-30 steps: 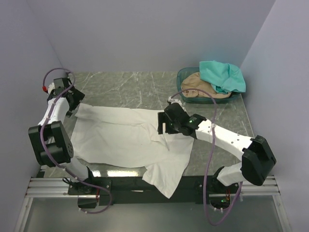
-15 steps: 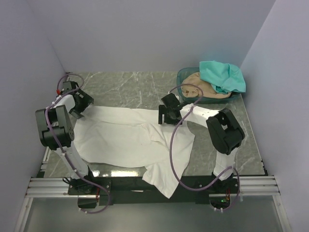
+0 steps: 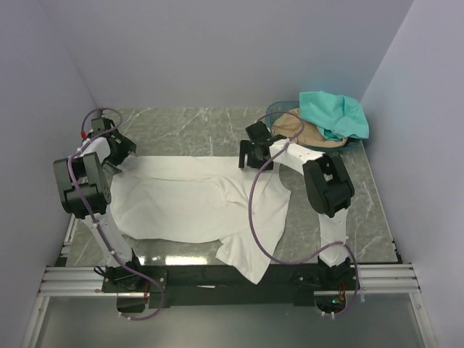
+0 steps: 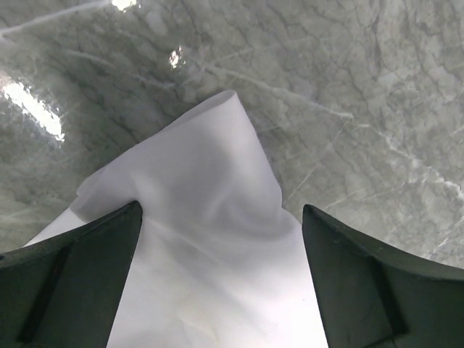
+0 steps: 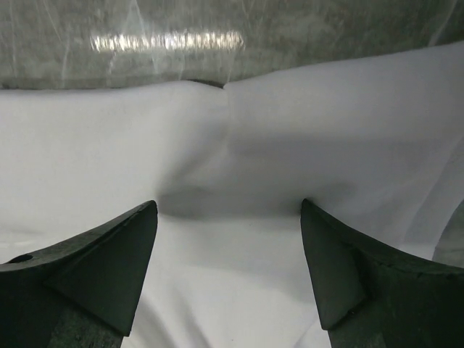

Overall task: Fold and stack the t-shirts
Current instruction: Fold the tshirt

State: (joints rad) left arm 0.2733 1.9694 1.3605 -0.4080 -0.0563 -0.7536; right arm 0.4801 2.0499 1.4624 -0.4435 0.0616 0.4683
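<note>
The white t-shirt (image 3: 196,203) lies spread flat on the marble table, with one part hanging over the front edge. My left gripper (image 3: 120,154) is at its far left corner. In the left wrist view the gripper (image 4: 221,210) is open, with the peaked white cloth (image 4: 210,217) lying between the fingers. My right gripper (image 3: 251,155) is at the shirt's far edge. In the right wrist view it (image 5: 228,206) is open over slightly creased white cloth (image 5: 239,152). The teal t-shirt (image 3: 333,112) lies on the tan t-shirt (image 3: 299,130) at the back right.
The teal and tan shirts sit in a round translucent green basket (image 3: 276,114) at the back right corner, close behind my right gripper. Lilac walls enclose the table on the left, back and right. A strip of marble (image 3: 196,127) lies behind the white shirt.
The right arm has reached farther back across the table. The white shirt has shifted toward the back with it, and its part hanging over the front edge has drawn up.
</note>
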